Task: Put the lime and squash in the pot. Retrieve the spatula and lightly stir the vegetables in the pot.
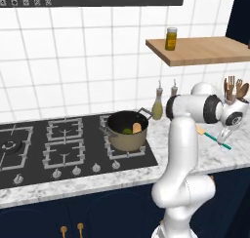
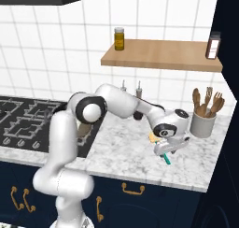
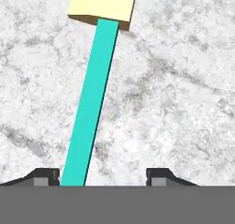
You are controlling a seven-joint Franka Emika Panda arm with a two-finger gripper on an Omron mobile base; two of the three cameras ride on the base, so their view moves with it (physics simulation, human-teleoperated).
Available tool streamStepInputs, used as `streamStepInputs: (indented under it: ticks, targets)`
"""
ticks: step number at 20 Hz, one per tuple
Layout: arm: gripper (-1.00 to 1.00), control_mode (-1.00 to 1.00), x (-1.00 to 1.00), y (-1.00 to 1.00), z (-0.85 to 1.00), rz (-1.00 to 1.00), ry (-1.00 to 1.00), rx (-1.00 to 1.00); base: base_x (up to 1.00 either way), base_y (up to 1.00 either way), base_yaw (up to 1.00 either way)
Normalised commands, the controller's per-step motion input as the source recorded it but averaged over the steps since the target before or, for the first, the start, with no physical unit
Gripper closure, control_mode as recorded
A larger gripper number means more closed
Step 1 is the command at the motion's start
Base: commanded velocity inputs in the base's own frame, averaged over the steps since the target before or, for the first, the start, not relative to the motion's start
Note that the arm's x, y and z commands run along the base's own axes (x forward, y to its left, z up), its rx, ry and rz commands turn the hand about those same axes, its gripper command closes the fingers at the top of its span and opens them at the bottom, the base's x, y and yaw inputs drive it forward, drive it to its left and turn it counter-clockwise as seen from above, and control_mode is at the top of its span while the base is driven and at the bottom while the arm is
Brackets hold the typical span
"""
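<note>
The spatula [image 3: 92, 103] lies flat on the marble counter, its teal handle running up to the pale orange head [image 3: 103, 5]. My gripper [image 3: 102, 177] is lowered over the handle's end; the handle sits between the jaws, close to the left fingertip [image 3: 46, 177], with a gap to the right one. From the base views, the gripper [image 1: 224, 137] [image 2: 165, 150] hangs low over the spatula [image 1: 212, 136] [image 2: 166, 159], right of the stove. The pot [image 1: 119, 137] stands on the stove's right burner with the lime [image 1: 127, 130] and squash [image 1: 137, 128] inside.
A grey utensil holder [image 2: 203, 124] with wooden spoons stands by the wall to the right of the gripper. Two thin-necked bottles [image 1: 157, 108] stand behind the pot. A wooden shelf [image 1: 200, 51] above holds a jar [image 1: 171, 38]. The black stove [image 1: 63, 144] stretches left.
</note>
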Motion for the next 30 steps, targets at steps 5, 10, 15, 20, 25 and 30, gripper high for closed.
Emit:
streamStepInputs:
  ticks: [5, 10, 15, 20, 25, 30]
  targets:
    - [-1.0, -1.0, -0.73, -0.33, -0.26, 0.21, -0.02, -0.01, 0.0, 0.0, 0.0]
    - [-1.0, -1.0, -1.0, 0.57, -0.63, 0.0, -0.04, -0.15, 0.0, 0.0, 0.0]
    - [-1.0, -1.0, -0.19, 1.0, -0.6, -0.05, -0.13, -0.16, 0.0, 0.0, 0.0]
    - [-1.0, -1.0, 0.22, 1.0, -0.74, -0.18, -0.07, -0.15, 0.0, 0.0, 0.0]
    - [1.0, -1.0, 0.05, 0.79, -1.0, -0.12, 0.17, -0.37, 0.0, 0.0, 0.0]
    - [1.0, -1.0, -0.32, 0.19, -1.0, -0.03, 0.13, -0.06, 0.0, 0.0, 0.0]
